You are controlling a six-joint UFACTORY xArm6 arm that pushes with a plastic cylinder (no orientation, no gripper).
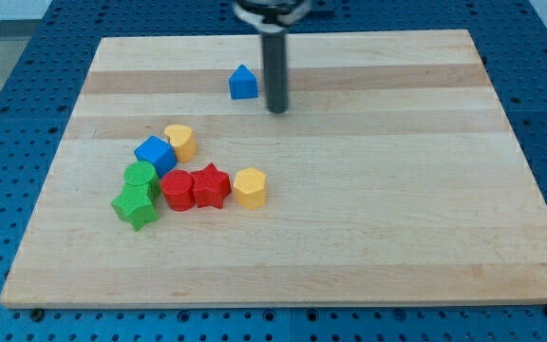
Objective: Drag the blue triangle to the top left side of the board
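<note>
Blue, and standing apart from the others, the triangle [243,83] sits in the upper part of the board [368,190], a little to the view's left of the middle. Its peak points toward the view's top and its flat base faces the view's bottom; it looks about as wide as it is tall, so I cannot make out a clear long axis.

The rod [275,66] comes down from the view's top, and my tip [277,109] rests on the wood just beside the triangle, to its right and slightly lower. A thin strip of bare wood shows between them, so they seem apart rather than touching. There is no pincer on this arm, only the plain rod, and it has hold of nothing.

Well below and to the left lies a tight cluster. A blue cube [155,154] sits beside a yellow heart [179,142], which is at the cluster's top. Under the cube come a green cylinder [141,178] and a green star [137,206], pressed close together. To their right runs a row: a red cylinder [177,190], a red star [211,186] touching it, then a yellow hexagon [250,187] just beside the star.

The board is pale wood with a darker band across the top, lying on a blue perforated table [8,85].
</note>
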